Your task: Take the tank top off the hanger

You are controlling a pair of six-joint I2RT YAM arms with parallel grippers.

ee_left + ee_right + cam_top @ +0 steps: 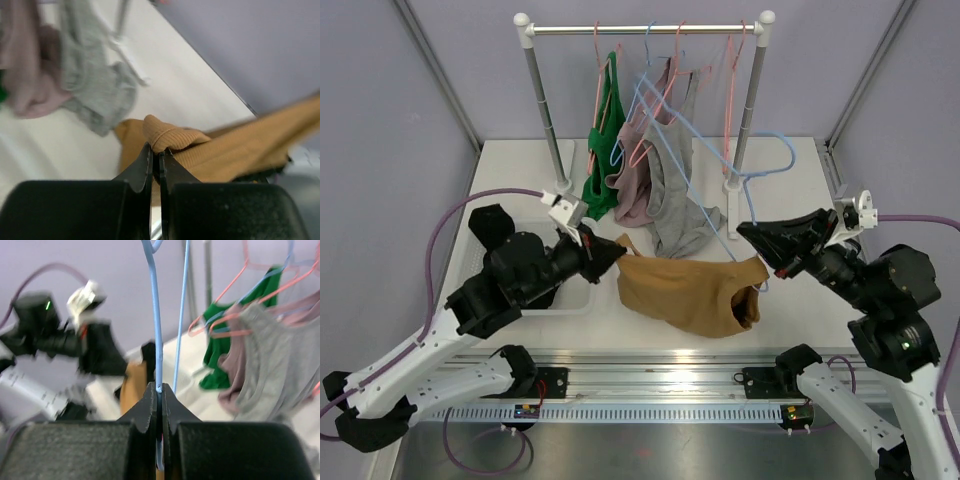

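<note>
A mustard-brown tank top point(685, 290) hangs stretched between my two grippers above the table front. My left gripper point(613, 254) is shut on its left strap; in the left wrist view the ribbed fabric point(172, 135) is pinched at the fingertips of the gripper point(156, 149). My right gripper point(752, 236) is shut on a light blue wire hanger point(715, 175), which runs up from the pinch in the right wrist view point(154, 315), gripper point(159, 387). The hanger's lower part is inside the tank top's right side.
A white clothes rack point(645, 30) stands at the back with green point(605, 150), pink point(640, 185) and grey point(675, 200) tops on pink and blue hangers. A white tray point(565, 295) lies under my left arm. The rack's posts point(745, 120) stand close behind the hanger.
</note>
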